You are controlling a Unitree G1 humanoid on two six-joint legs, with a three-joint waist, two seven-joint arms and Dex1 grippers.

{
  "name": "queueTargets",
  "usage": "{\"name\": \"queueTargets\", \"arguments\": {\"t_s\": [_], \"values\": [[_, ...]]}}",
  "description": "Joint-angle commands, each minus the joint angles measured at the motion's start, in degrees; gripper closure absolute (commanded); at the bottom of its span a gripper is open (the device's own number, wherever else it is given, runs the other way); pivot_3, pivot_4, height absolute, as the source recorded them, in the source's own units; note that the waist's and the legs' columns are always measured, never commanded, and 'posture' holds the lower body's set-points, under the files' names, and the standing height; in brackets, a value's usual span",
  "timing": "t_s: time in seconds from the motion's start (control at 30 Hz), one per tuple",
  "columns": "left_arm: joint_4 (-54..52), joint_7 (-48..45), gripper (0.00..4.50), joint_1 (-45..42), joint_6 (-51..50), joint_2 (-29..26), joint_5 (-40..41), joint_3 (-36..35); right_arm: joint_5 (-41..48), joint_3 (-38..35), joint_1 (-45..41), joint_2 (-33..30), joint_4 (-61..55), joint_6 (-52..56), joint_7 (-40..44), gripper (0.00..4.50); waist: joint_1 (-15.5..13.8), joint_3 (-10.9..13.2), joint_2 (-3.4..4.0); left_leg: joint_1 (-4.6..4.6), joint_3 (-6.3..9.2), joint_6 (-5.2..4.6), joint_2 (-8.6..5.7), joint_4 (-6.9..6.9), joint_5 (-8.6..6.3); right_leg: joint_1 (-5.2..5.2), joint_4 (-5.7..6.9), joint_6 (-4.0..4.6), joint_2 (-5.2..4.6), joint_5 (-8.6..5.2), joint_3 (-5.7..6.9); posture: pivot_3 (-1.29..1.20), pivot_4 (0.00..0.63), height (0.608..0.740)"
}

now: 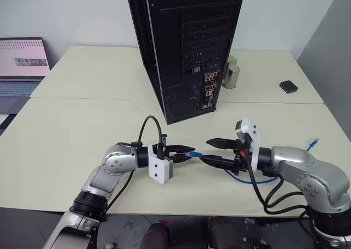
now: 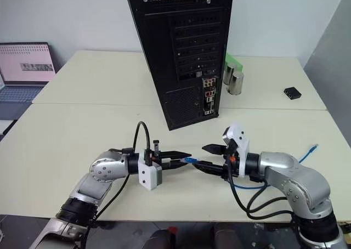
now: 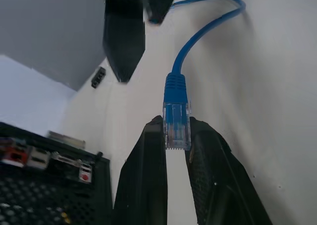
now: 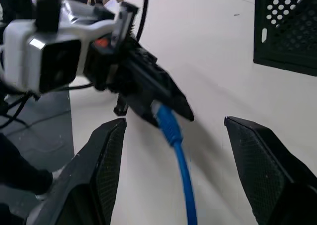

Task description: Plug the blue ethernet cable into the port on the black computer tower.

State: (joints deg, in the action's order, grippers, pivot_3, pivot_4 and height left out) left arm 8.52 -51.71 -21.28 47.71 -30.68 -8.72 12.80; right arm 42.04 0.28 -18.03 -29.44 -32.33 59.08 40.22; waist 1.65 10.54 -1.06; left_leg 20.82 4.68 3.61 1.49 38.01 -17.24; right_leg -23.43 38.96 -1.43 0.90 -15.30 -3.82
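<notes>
A laptop [image 1: 22,68] sits at the far left edge of the cream tabletop [image 1: 82,128], with its screen lit.

Next comes the left hand [image 1: 184,153], near the front of the tabletop. It points sideways toward the other hand. Its two black fingers [image 3: 148,175] are pinched on the plug at one end of the blue cable [image 3: 177,117]. The clear tip of the plug sticks back between the fingers.

Behind the hands, in the middle of the tabletop, stands the black computer tower [image 1: 186,46]. Its back side faces the robot. The port [image 1: 209,88] is low on that back side, in the strip of small coloured plugs. The held plug is well apart from it.

Then comes the right hand [image 1: 211,152], pointing at the left hand. Its fingers [image 4: 99,170] are spread wide and hold nothing. The blue cable runs out from the left hand and passes between them without touching. It goes on under the right arm, and its other end [image 1: 312,145] lies on the tabletop at the right.

Far back on the right are two metal cans [image 2: 235,79] beside the tower, then a small black box [image 1: 288,86].
</notes>
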Motion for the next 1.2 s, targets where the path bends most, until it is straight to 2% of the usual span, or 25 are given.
{"name": "queueTargets", "arguments": {"t_s": [0.03,0.3,0.57,0.6,0.63,0.73,0.9,1.0,1.07,1.2], "values": [[1.6,5.5,4.22,-1.6,6.64,-0.06,-3.65,-0.34,5.3,-2.5,-1.67,0.95,0.02,3.29,-1.74,1.14,-0.02,0.0,0.0,0.01,0.0,0.0,0.0,0.0,0.0,0.0,0.0,0.0,0.0,0.0,0.01,0.0,0.15,0.74],[4.38,12.86,4.22,-2.62,10.21,-0.75,-9.09,-0.22,8.29,-1.28,-2.64,0.96,1.91,5.2,-2.6,1.14,0.08,0.0,0.01,-0.01,0.02,-0.01,0.01,-0.01,0.0,0.0,0.03,0.0,0.01,0.0,0.05,0.0,0.15,0.74],[4.8,17.05,4.22,-2.99,10.8,-1.4,-11.06,0.33,6.75,0.84,-3.29,1.19,3.61,3.93,-3.2,1.14,0.11,0.0,0.01,0.0,0.03,-0.01,0.01,-0.02,0.0,0.0,0.03,-0.01,0.0,0.0,0.07,0.0,0.15,0.74],[4.78,17.51,4.22,-3.01,10.81,-1.37,-11.07,0.32,6.53,1.12,-3.35,1.2,3.77,3.77,-3.26,1.52,0.1,0.0,0.01,0.0,0.03,-0.01,0.01,-0.02,0.0,0.0,0.03,-0.01,0.01,0.0,0.07,0.0,0.15,0.74],[4.75,17.72,4.22,-2.98,10.83,-1.46,-11.2,0.51,6.52,1.21,-3.53,1.57,3.98,3.67,-3.54,1.62,0.12,0.0,0.01,0.0,0.03,-0.01,0.01,-0.02,0.0,0.0,0.03,-0.01,0.01,0.0,0.07,0.0,0.15,0.74],[4.55,18.28,4.22,-2.84,10.91,-1.71,-11.68,1.02,6.66,1.3,-3.95,2.16,4.31,3.45,-3.95,2.48,0.12,0.0,0.01,-0.01,0.03,-0.01,0.02,-0.02,0.0,0.0,0.03,-0.01,0.01,0.0,0.07,0.0,0.15,0.74],[4.48,18.73,4.22,-2.74,10.87,-2.06,-11.77,1.8,6.57,1.88,-4.38,2.07,4.71,3.19,-3.98,3.53,0.13,0.0,0.01,0.0,0.04,-0.01,0.02,-0.02,0.0,0.0,0.03,-0.01,0.01,0.0,0.08,0.0,0.15,0.74],[4.36,19.18,4.22,-2.67,10.62,-2.21,-11.46,2.16,6.32,2.28,-4.49,1.84,5.09,2.98,-3.76,4.36,0.14,0.0,0.01,0.0,0.05,-0.01,0.02,-0.02,0.0,0.0,0.03,-0.01,0.01,0.0,0.09,0.0,0.15,0.74],[4.33,19.66,4.22,-2.62,10.58,-2.19,-11.66,2.02,6.48,2.37,-4.6,1.67,5.27,3.0,-3.59,4.5,0.14,0.0,0.01,0.0,0.05,-0.01,0.02,-0.02,0.0,0.0,0.03,-0.01,0.01,0.0,0.09,0.0,0.15,0.74],[4.63,20.51,4.22,-2.88,10.48,-2.13,-12.58,1.91,7.17,2.02,-4.96,1.29,5.74,3.34,-3.1,4.5,0.13,0.0,0.01,0.0,0.05,-0.01,0.02,-0.02,0.0,0.0,0.03,-0.01,0.01,0.0,0.1,0.0,0.15,0.74]]}}
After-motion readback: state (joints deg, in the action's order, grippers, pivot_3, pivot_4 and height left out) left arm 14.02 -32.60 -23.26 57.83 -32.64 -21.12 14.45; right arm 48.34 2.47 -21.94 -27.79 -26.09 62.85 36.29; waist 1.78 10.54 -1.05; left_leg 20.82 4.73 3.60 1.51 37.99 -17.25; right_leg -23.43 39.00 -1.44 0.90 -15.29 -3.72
